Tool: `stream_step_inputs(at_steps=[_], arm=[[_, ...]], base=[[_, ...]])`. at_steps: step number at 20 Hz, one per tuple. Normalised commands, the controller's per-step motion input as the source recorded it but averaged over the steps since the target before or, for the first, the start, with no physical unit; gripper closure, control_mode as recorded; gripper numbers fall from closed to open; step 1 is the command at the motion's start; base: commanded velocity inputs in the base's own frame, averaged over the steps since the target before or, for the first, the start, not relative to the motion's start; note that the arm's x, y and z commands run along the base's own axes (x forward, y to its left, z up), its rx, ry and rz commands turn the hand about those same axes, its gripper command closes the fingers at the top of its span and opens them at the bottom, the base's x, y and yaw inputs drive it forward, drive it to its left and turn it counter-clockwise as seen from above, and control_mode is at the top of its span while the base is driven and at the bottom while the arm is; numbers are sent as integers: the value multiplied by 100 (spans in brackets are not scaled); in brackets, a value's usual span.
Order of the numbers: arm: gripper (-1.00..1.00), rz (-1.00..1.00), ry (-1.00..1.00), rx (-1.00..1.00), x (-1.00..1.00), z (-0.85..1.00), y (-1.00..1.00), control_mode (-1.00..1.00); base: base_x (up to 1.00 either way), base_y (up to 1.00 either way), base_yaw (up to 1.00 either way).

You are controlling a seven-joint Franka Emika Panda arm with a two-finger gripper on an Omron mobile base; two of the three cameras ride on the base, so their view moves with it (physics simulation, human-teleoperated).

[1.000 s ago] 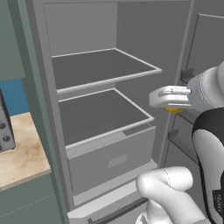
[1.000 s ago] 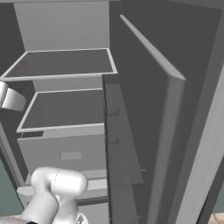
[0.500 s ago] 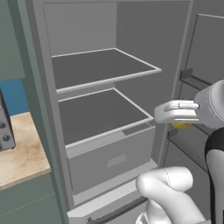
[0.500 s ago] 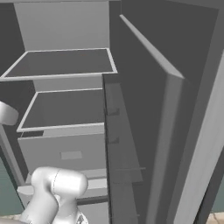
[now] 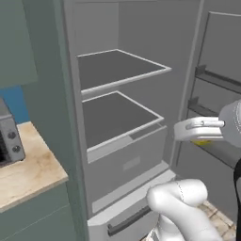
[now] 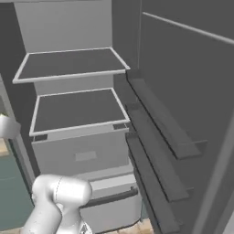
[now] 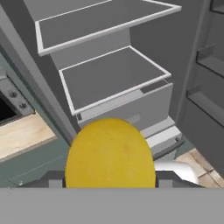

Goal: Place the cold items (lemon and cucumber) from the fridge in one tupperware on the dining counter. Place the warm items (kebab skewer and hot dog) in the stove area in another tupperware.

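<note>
We have the lemon clamped between our fingers, one dark tip showing at each side of the yellow fruit low in the hand view. In the left base view a sliver of the same yellow peeks out beneath the white gripper, which hangs in the air in front of the open fridge, just off the door's inner side and clear of the shelves.

Behind the lemon, the fridge interior stands bare and grey: an upper shelf, a lower shelf under it, and a closed drawer below that. The same stack shows in the right base view, with the upper shelf above the lower one and the drawer front beneath.

The fridge door is swung open to the right, and its narrow door racks run one above another along its inner face.

To the left of the fridge, a wooden surface carries a grey appliance with knobs, standing at its back against a blue wall. Pale tiled floor shows below the fridge.
</note>
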Motion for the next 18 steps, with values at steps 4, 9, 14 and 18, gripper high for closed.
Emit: stream_step_inputs(at_steps=[4, 9, 14, 18], arm=[[100, 0, 0, 0, 0, 0, 0, 100], [100, 0, 0, 0, 0, 0, 0, 100], [100, 0, 0, 0, 0, 0, 0, 100], [100, 0, 0, 0, 0, 0, 0, 100]], base=[[-59, 34, -67], [-65, 25, -95], [-66, 16, -100], [-64, -8, -99]])
